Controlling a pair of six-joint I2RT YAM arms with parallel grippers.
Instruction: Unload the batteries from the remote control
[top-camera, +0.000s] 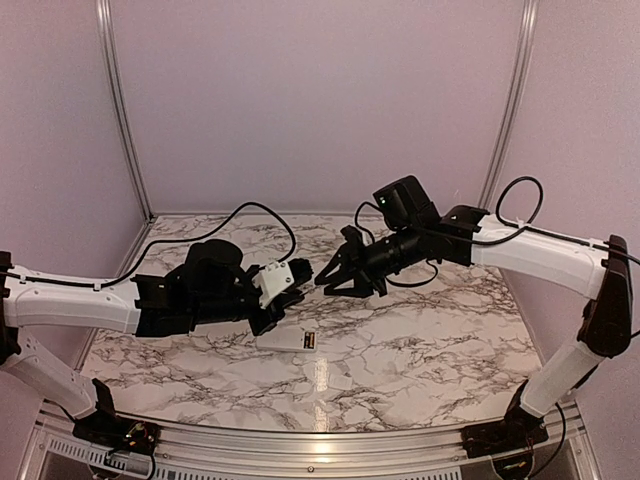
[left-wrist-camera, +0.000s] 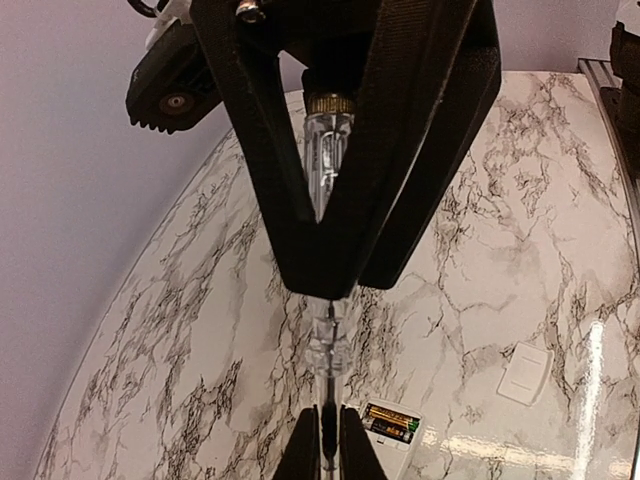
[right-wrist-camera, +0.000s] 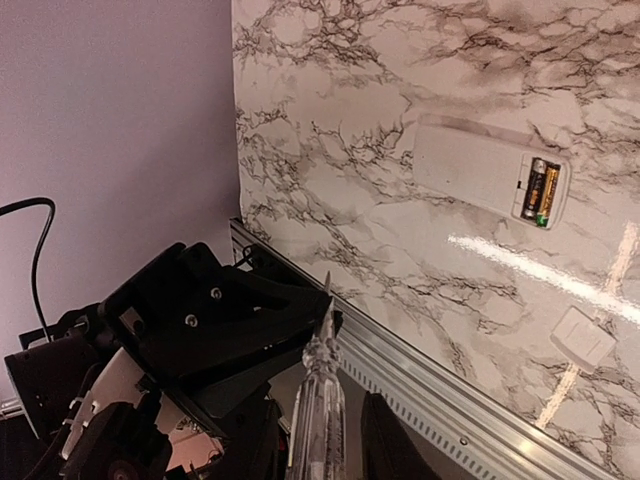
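Over the table (top-camera: 430, 340), left gripper (top-camera: 298, 296): clenched on the thin end of the clear tool (left-wrist-camera: 325, 340), held out in the air, I judge to pass it across.
remote (right-wrist-camera: 470, 165): flat on the marble under the two grippers, recess up, both batteries (right-wrist-camera: 540, 190) inside.
right gripper (top-camera: 328, 278): jaws stand around the tool handle with a gap on one side, so released for now.
all views: batteries and the loose cover (right-wrist-camera: 583, 337); the top view gives how the arms meet.

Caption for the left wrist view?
Left gripper pinches a clear-handled tool; beyond, the remote control lies open, two batteries inside.
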